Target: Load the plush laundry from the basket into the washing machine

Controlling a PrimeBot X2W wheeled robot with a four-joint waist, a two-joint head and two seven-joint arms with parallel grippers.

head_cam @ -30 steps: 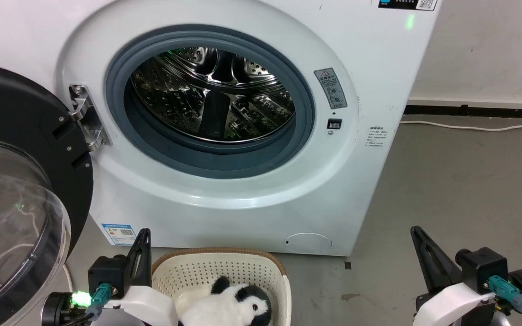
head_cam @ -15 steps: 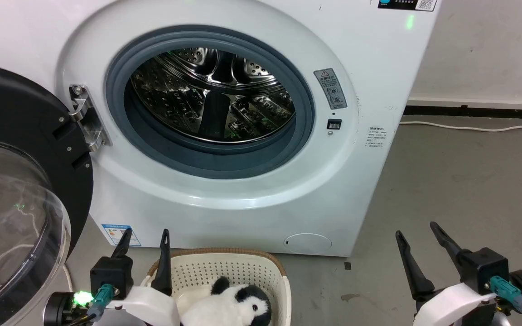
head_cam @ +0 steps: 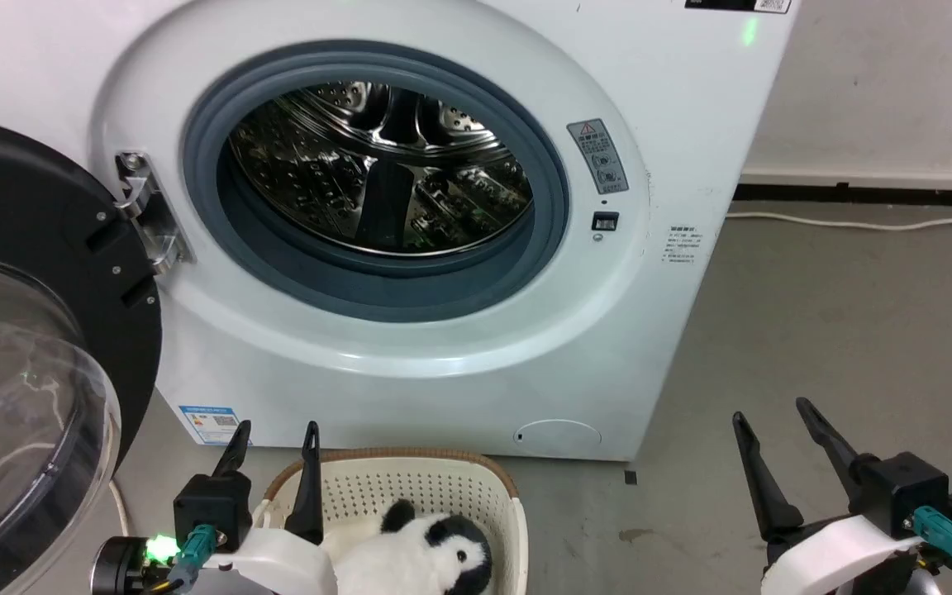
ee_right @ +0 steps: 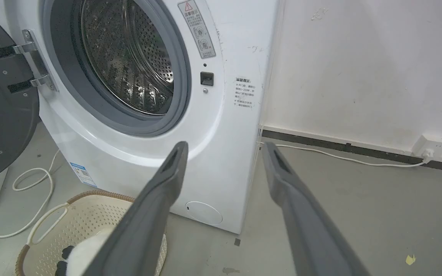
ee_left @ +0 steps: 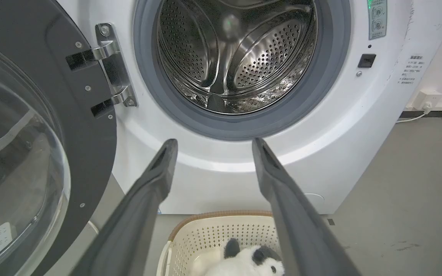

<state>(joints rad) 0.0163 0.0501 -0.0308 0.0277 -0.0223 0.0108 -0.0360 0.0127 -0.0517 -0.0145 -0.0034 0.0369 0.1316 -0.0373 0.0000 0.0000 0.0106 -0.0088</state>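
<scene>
The left claw (head_cam: 276,426) and right claw (head_cam: 771,409) are spread, so the left should lower around the panda (head_cam: 418,558) in the basket (head_cam: 410,455).

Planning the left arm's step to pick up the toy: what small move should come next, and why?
Probably lower the left gripper toward the panda: its fingers are open and empty by the left rim of the basket, the panda lies inside it, and the door of the washing machine stands open.
</scene>
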